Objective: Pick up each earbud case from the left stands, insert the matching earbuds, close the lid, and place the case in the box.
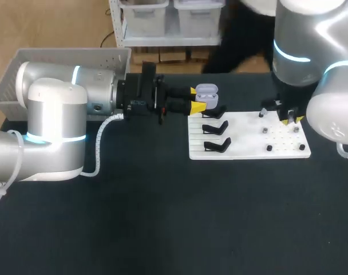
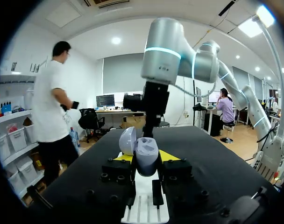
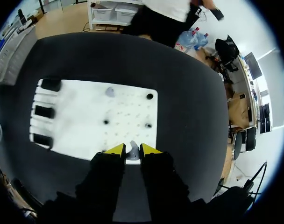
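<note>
A lavender earbud case (image 1: 207, 91) with its lid up is held at the board's far left corner, and my left gripper (image 1: 196, 98) is shut on it. In the left wrist view the case (image 2: 146, 151) sits between the yellow tips of the left gripper (image 2: 144, 159), its lid (image 2: 127, 140) tilted back. My right gripper (image 3: 132, 149) stands over the white board's (image 3: 81, 105) far edge, shut on a small grey earbud (image 3: 132, 152). In the head view the right gripper (image 1: 293, 120) is above the board's right part.
Three black stands (image 1: 215, 127) line the left side of the white board (image 1: 248, 150). A pale earbud (image 3: 110, 92) and black pegs (image 3: 149, 96) sit on its right half. A grey perforated box (image 1: 65, 57) stands at the back left behind my left arm.
</note>
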`<state>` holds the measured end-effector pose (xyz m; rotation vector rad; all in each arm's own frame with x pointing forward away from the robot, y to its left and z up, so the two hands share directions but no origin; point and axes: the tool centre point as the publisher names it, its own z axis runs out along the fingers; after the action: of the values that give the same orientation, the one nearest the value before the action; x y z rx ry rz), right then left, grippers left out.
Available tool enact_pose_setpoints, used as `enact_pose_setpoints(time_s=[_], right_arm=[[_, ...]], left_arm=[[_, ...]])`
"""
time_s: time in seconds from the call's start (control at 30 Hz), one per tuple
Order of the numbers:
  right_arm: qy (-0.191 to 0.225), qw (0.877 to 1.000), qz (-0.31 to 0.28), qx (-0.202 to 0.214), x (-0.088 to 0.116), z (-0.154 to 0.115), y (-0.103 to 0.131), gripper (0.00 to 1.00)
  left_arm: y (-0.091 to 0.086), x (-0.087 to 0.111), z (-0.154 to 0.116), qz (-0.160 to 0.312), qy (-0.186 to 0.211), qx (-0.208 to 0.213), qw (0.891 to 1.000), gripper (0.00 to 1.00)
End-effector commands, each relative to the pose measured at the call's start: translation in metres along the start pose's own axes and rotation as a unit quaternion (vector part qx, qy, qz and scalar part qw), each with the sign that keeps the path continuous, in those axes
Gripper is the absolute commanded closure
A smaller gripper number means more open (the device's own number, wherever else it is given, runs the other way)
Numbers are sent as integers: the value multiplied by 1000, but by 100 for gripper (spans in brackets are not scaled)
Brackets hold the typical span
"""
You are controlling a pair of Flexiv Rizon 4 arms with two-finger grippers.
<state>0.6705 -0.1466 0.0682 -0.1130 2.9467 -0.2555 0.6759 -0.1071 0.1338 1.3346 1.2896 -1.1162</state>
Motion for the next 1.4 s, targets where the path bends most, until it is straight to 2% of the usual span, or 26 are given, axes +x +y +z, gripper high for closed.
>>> enact_pose_setpoints(time_s=[0.03,0.27,0.4,0.87,1.13,1.4], right_arm=[[7,1000,5,-9,17,-48,21,100],[17,999,17,-30,30,-76,63,100],[21,999,17,-24,35,-84,79,100],[21,999,17,-24,35,-84,79,100],[-5,995,90,-29,25,-113,116,100],[-4,988,150,-42,20,-128,134,100]], left_arm=[[-1,1,0,1,-1,-2,1000,100],[-1,1,0,1,-1,-2,1000,100],[-1,1,0,1,-1,-2,1000,100],[-1,1,0,1,-1,-2,1000,100],[-5,2,3,4,-5,6,1000,100],[-17,4,5,3,-18,11,1000,100]])
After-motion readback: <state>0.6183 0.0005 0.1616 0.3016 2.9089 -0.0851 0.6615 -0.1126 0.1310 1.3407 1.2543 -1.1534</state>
